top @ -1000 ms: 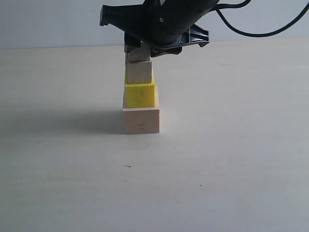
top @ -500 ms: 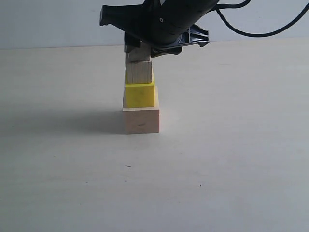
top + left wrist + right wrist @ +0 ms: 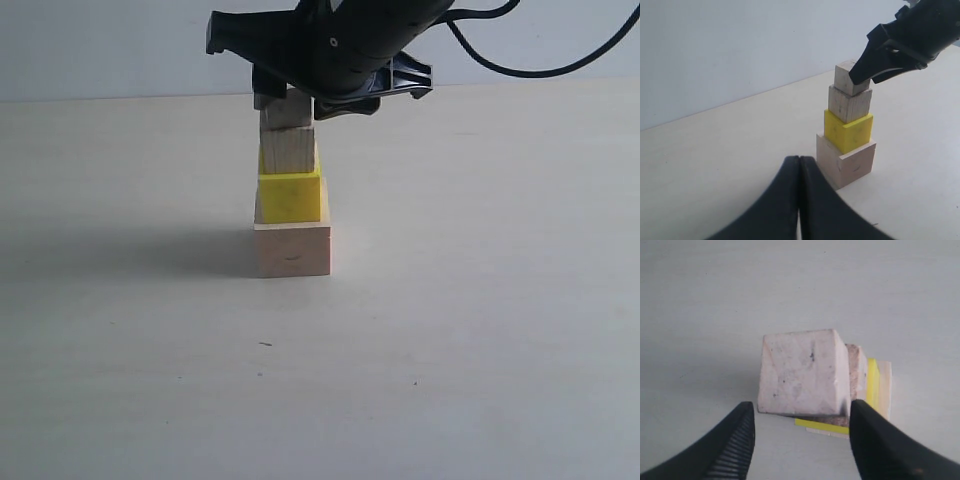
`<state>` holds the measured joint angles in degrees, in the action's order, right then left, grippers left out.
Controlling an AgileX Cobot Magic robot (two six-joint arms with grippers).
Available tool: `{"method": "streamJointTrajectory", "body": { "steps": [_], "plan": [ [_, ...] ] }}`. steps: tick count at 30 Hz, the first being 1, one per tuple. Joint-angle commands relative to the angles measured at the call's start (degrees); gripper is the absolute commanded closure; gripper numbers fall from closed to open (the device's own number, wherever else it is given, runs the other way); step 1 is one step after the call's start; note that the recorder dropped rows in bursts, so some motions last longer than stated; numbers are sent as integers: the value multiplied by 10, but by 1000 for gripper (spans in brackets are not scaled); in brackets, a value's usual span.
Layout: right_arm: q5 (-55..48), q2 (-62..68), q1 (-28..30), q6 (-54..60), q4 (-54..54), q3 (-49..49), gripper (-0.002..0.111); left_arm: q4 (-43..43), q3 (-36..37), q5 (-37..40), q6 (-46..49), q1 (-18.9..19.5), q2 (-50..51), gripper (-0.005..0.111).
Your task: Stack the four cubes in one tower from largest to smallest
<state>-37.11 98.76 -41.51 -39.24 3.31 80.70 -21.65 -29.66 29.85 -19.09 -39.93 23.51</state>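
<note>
The tower stands in the middle of the table: large wood cube (image 3: pixel 292 250) at the bottom, then the yellow cube (image 3: pixel 290 197), the medium wood cube (image 3: pixel 288 150) and the tiny wood cube (image 3: pixel 287 112) on top, turned slightly askew. My right gripper (image 3: pixel 290 103) straddles the tiny cube (image 3: pixel 802 372) from above and is open. One finger (image 3: pixel 740 435) stands clear of the cube; the other finger (image 3: pixel 875 440) is close against its side. My left gripper (image 3: pixel 799 161) is shut and empty, high above the table and well clear of the tower.
The pale table (image 3: pixel 480 330) runs to a white wall (image 3: pixel 100 40) behind. The right arm's black body and cable (image 3: pixel 520 68) hang over the tower's top.
My right gripper's jaws have spread a little off the tiny cube's sides. The tiny cube stays resting on the medium cube. The tower and the left gripper have not moved.
</note>
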Motion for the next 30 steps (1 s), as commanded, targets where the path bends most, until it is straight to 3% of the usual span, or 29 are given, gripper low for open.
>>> {"method": "streamJointTrajectory", "body": {
  "steps": [1, 6, 30],
  "plan": [
    [4, -1, 2, 0, 1, 3, 47, -3, 1, -6, -6, 0, -3, 107],
    [5, -1, 2, -6, -4, 3, 42, -3, 1, -6, -6, 0, -3, 107],
    [6, -1, 2, 7, -33, 3, 42, -3, 1, -6, -6, 0, -4, 107]
  ]
}}
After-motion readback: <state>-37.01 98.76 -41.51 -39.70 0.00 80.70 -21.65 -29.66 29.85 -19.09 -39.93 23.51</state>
